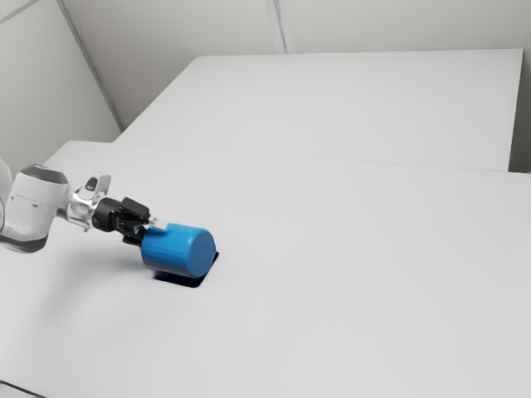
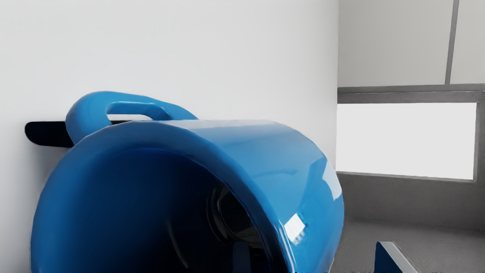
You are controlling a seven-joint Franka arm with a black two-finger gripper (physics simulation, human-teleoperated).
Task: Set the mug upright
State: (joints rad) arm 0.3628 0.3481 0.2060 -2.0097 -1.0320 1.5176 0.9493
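The blue mug (image 1: 178,249) lies on its side on the white table (image 1: 348,274), its round base facing the exterior view's right and its mouth toward my hand. My gripper (image 1: 149,225) is at the mouth end, by the upper part of the rim. In the wrist view the mug (image 2: 299,167) shows its open mouth, with the handle (image 2: 89,113) down by the table surface. The gripper (image 2: 313,258) is open across the mug's wall: one fingertip is inside the mouth, the other outside with a gap to the wall.
A dark shadow lies under the mug. Behind the table stands a large white surface (image 1: 332,104), near the room's walls. A thin dark cable (image 1: 21,389) is at the exterior view's lower left. Beyond the table edge, the wrist view shows a bright panel (image 2: 405,140).
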